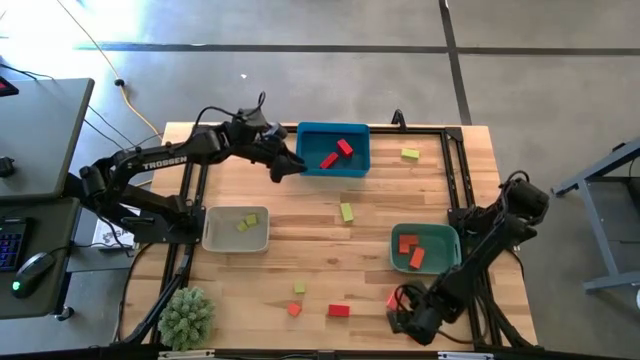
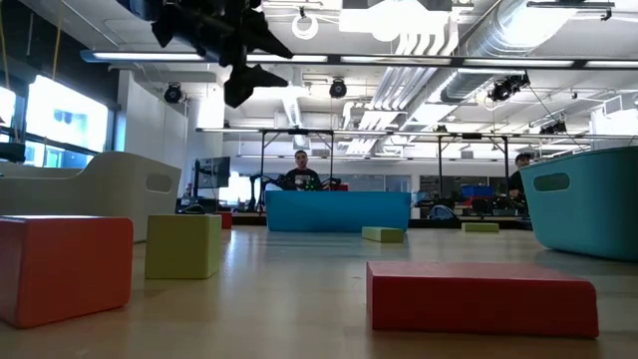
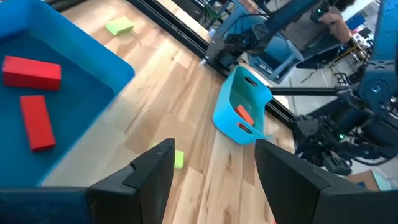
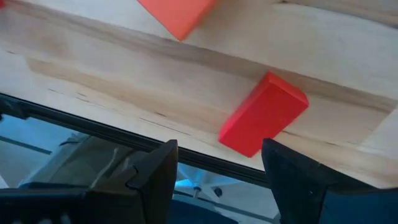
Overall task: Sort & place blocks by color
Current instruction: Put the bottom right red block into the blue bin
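My left gripper (image 1: pixel 291 166) (image 3: pixel 214 168) is open and empty, raised beside the blue tray's (image 1: pixel 312 168) left near corner; the low view shows the left gripper (image 2: pixel 242 70) well above the table. Two red blocks (image 1: pixel 336 153) (image 3: pixel 32 93) lie in that tray. My right gripper (image 1: pixel 402 322) (image 4: pixel 219 163) is open, low by the table's near edge, with a red oblong block (image 4: pixel 263 122) flat on the wood just beyond its fingers, untouched. An orange-red block (image 4: pixel 178 14) (image 1: pixel 392 298) lies close by. Yellow-green blocks (image 1: pixel 246 222) sit in the beige tray (image 1: pixel 214 240).
The teal tray (image 1: pixel 446 240) holds orange-red blocks (image 1: pixel 411 250). Loose on the table lie yellow-green blocks (image 1: pixel 410 153) (image 1: pixel 346 211) (image 1: pixel 299 287), an orange-red block (image 1: pixel 294 309) and a red block (image 1: pixel 338 310). A fuzzy plant ball (image 1: pixel 187 317) sits at the near left corner. People sit in the room beyond.
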